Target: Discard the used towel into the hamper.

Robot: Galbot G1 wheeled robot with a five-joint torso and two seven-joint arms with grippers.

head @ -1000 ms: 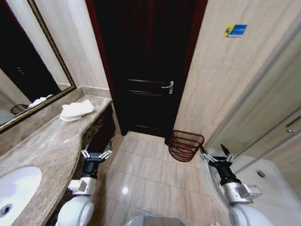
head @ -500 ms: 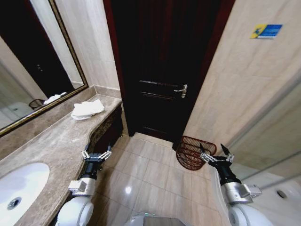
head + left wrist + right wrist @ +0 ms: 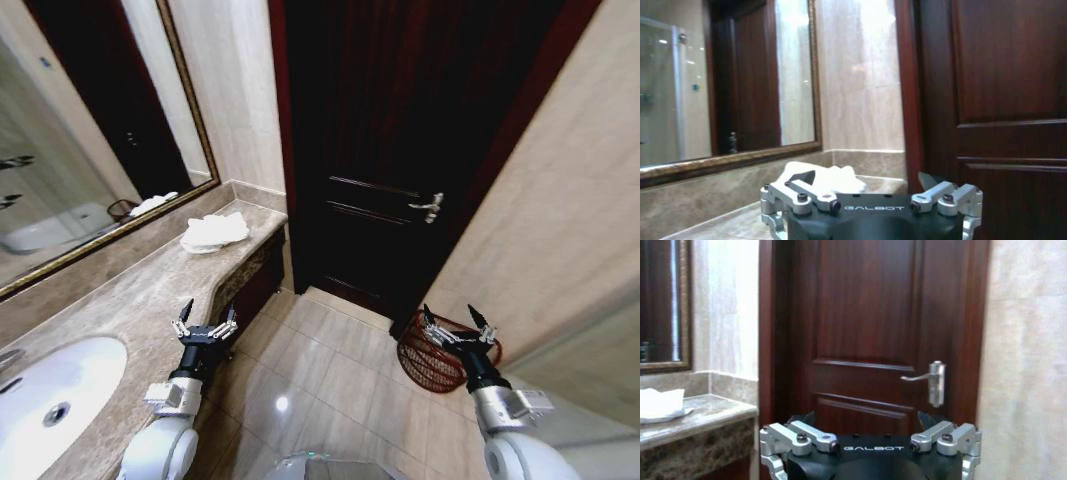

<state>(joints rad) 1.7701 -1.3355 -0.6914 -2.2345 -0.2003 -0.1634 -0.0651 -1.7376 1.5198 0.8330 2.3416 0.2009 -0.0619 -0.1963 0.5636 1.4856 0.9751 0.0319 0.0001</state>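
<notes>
While the towel [image 3: 214, 232] is lying crumpled at the far end of the counter [image 3: 120, 300], beside the mirror [image 3: 90, 150], the left hand [image 3: 203, 325] is hovering over the counter's near edge with fingers spread and nothing in them, well short of the cloth. Closing that gap squarely looks like the job, but the hand is holding still, not coming down on the bunched middle. Over to the right, the hamper [image 3: 440, 352] is standing on the floor by the door [image 3: 400, 150], with the right hand [image 3: 459, 330] poised above it, fingers apart and empty.
</notes>
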